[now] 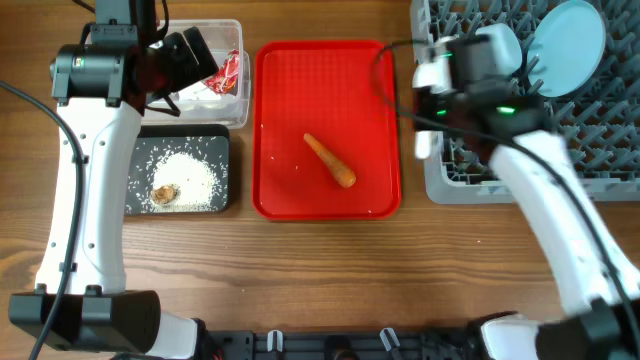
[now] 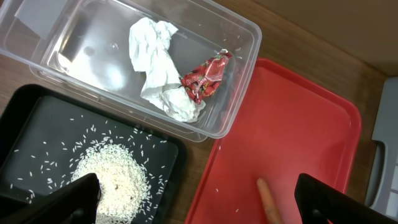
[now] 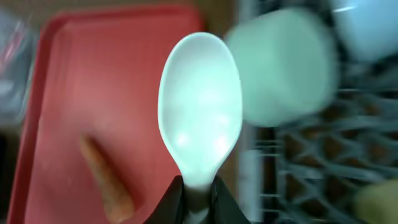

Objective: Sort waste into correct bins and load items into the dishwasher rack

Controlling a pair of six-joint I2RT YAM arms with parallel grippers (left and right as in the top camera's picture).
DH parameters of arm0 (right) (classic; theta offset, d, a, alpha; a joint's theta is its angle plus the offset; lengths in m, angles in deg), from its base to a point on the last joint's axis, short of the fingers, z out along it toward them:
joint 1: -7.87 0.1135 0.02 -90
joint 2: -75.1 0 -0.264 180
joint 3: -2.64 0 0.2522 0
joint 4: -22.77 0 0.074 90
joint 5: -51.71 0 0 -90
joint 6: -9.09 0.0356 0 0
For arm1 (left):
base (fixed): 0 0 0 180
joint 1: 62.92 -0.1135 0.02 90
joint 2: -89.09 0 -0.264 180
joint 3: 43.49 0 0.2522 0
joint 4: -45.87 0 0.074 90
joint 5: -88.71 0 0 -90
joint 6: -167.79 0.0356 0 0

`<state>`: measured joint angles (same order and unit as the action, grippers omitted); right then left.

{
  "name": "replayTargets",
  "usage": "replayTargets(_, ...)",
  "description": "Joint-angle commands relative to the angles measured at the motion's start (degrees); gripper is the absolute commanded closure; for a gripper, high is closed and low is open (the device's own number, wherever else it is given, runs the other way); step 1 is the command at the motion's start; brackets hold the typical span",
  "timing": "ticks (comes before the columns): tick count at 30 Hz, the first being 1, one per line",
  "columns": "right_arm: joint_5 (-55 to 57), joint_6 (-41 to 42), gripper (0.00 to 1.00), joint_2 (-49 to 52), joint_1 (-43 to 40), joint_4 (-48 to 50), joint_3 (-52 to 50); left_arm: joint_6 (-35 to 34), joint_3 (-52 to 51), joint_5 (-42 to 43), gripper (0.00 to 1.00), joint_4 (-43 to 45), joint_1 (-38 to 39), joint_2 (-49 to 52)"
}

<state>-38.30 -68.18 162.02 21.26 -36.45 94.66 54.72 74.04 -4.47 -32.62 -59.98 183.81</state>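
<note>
Two bins: the tub (image 2: 81, 43) holds one tissue (image 2: 155, 62) and one wrapper (image 2: 205, 78); the black tray (image 1: 135, 200) holds a heap of rice (image 1: 190, 175) and one brown lump (image 1: 165, 194); one carrot (image 1: 330, 161) lies alone on the red tray (image 1: 280, 90); the rack (image 1: 600, 130) carries one plate (image 1: 567, 35) and one green bowl (image 3: 283, 71), blurred; the right gripper (image 3: 198, 193) pinches one spoon (image 3: 199, 106) by its handle, above the red tray's edge beside the rack; the left gripper (image 2: 199, 199) hangs spread wide, empty, near the tub.

The brown wooden table (image 1: 320, 270) shows matt grain. The flat red plastic tray (image 1: 290, 100) and white plastic spoon (image 3: 199, 106) look smooth and glossy; the crumpled white tissue (image 2: 155, 62) is wrinkled paper.
</note>
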Motion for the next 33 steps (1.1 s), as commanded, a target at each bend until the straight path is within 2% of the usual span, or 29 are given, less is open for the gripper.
replayTargets(1,2.6,1.5,0.96,-3.9,-11.4,-1.2,0.7,-0.5,0.0,-0.3,0.00,0.0,-0.2,0.3)
replayTargets(5,2.5,7.1,0.96,-1.6,-20.6,1.0,-0.2,-0.5,0.0,-0.3,0.00,0.0,-0.2,0.3)
replayTargets(7,1.3,10.5,0.96,1.4,-22.6,2.0,-0.2,-0.5,0.0,-0.3,0.00,0.0,-0.2,0.3)
replayTargets(8,1.0,11.6,0.92,2.6,-22.7,2.4,-0.2,-0.5,0.0,-0.3,0.00,0.0,-0.2,0.3)
replayTargets(9,1.0,12.6,0.77,3.8,-22.7,2.8,-0.2,-0.5,0.0,-0.3,0.00,0.0,-0.2,0.3)
replayTargets(10,0.8,13.2,0.44,5.3,-22.7,3.5,-0.2,-0.5,0.0,-0.3,0.00,0.0,-0.2,0.3)
replayTargets(11,0.1,13.0,0.26,6.1,-22.7,4.1,-0.2,-0.5,0.0,-0.3,0.00,0.0,-0.2,0.3)
replayTargets(12,-0.4,12.9,0.18,7.0,-22.7,4.7,-0.2,-0.5,0.0,-0.3,0.00,0.0,-0.2,0.3)
replayTargets(17,-0.8,12.8,0.18,7.1,-22.7,8.1,-0.2,-0.5,0.0,-0.3,0.00,0.0,-0.2,0.3)
replayTargets(20,-5.2,10.6,0.17,6.4,-22.7,8.8,-0.2,-0.5,0.0,-0.3,0.00,0.0,-0.2,0.3)
replayTargets(23,-11.1,6.0,0.09,4.6,-22.7,8.8,-0.2,-0.6,0.0,-0.3,0.00,0.1,-0.2,0.3)
replayTargets(25,-15.1,1.2,0.00,2.3,-22.7,8.7,-0.2,-1.4,0.0,1.4,0.00,2.3,-0.2,0.3)
replayTargets(29,-14.7,-2.3,0.00,-5.5,-22.7,8.8,-0.2,-1.4,0.0,3.5,0.00,1.4,-0.2,0.3)
replayTargets(31,-13.0,-2.3,0.00,-8.9,-22.7,9.0,-0.2,-0.6,0.0,10.9,0.00,1.8,0.2,0.8)
replayTargets(33,-12.7,-3.0,0.00,-10.4,-22.7,8.8,-0.2,9.7,0.0,20.4,0.32,1.6,2.2,1.7)
